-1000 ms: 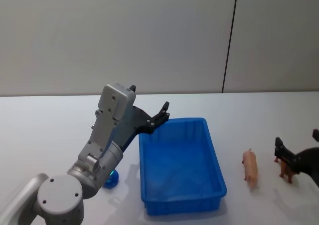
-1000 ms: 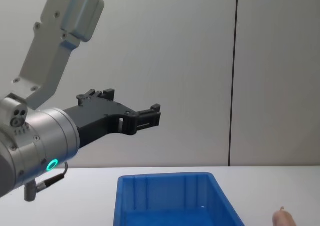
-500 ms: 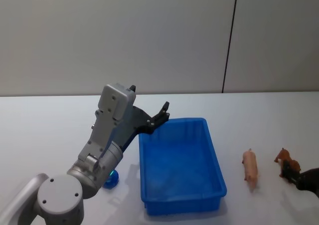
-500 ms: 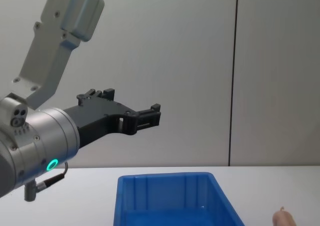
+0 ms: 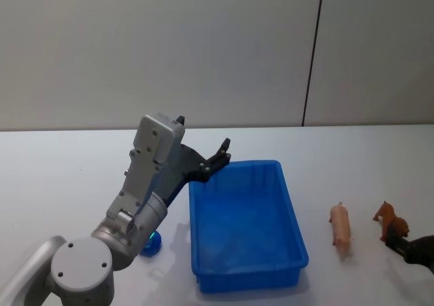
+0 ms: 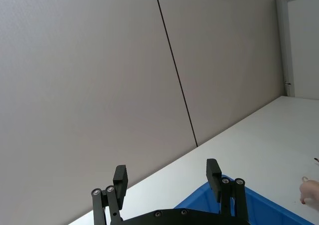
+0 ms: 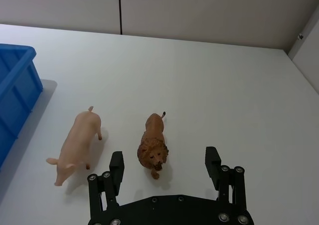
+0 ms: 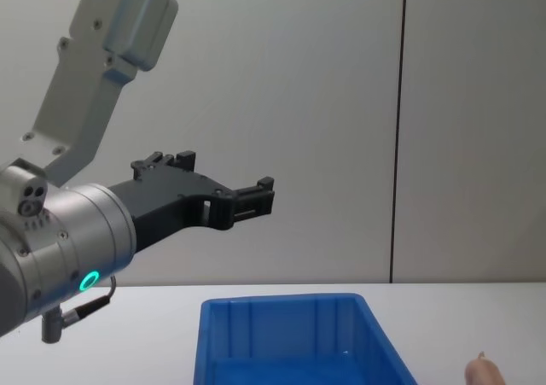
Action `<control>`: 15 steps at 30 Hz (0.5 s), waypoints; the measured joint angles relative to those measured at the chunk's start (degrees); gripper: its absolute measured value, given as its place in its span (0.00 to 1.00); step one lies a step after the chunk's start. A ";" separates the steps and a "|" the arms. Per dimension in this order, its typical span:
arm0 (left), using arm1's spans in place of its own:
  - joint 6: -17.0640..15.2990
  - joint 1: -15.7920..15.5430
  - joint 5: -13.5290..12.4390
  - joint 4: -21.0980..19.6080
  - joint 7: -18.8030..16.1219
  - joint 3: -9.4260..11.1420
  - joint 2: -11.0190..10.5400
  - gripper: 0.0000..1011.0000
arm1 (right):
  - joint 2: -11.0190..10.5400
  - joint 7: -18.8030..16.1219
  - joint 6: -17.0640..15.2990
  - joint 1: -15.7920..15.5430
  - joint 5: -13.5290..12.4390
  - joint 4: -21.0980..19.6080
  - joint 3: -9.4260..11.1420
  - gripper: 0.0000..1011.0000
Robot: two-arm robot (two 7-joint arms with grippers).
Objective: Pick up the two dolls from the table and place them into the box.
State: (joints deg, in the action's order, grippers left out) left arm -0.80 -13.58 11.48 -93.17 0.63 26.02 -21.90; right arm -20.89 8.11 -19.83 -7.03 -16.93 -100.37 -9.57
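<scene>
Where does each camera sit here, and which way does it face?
Head view: high, looking down at the table, box, pig and lion; left gripper raised beside the box.
Chest view: low, looking across the box to the wall; left gripper large.
Left wrist view: behind the open left gripper, aimed at the wall.
Right wrist view: behind the open right gripper, looking down at the lion and pig.
Shared: head and right wrist views both show pig, lion, box.
</scene>
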 joint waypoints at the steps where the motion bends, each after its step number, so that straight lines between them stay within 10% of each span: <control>1: 0.00 0.00 0.00 0.00 0.00 0.00 0.00 0.99 | 0.22 -0.14 -0.15 0.42 0.16 0.50 0.00 0.99; 15: 0.00 0.00 0.00 0.00 0.00 0.00 0.00 0.99 | 2.66 -2.38 -1.55 5.72 1.87 7.02 -0.35 0.99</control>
State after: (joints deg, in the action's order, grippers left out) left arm -0.80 -13.58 11.48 -93.18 0.63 26.02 -21.89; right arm -18.24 5.73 -21.38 -1.30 -15.06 -93.36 -9.92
